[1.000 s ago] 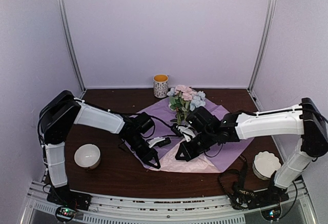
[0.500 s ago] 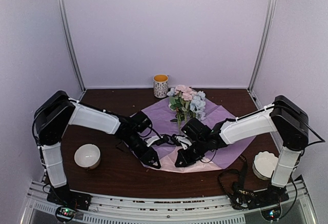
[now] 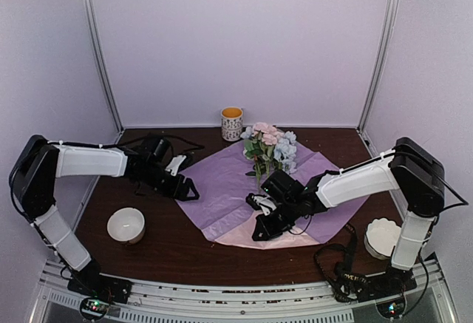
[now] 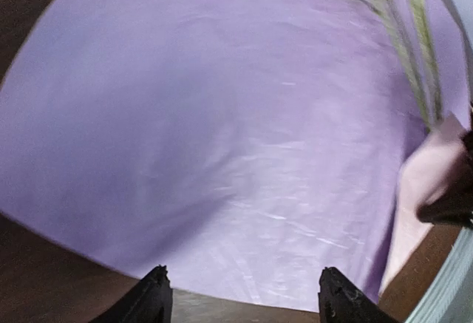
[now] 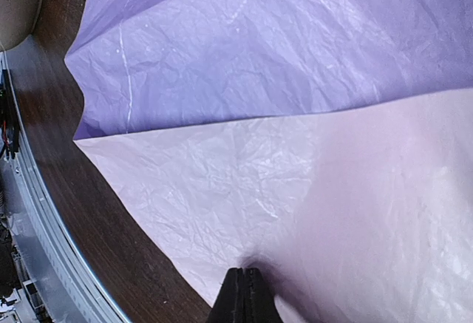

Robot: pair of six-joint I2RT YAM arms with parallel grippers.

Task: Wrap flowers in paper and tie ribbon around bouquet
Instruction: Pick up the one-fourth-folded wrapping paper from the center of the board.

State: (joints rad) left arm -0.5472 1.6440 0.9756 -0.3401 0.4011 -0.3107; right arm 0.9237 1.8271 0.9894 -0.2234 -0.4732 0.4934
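White-shelled arms, bulky black joints

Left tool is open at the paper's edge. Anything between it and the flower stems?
Nothing visible. Only bare lilac paper lies between the left tool and the stems of the flowers. The right tool pinches the paper's pink fold, off to the side of that line.

No writing, label, brand or number can be read in any view. The mug at the far edge of the tabletop carries a dark pattern too small to make out as letters. The paper shows only plain colour and creases.
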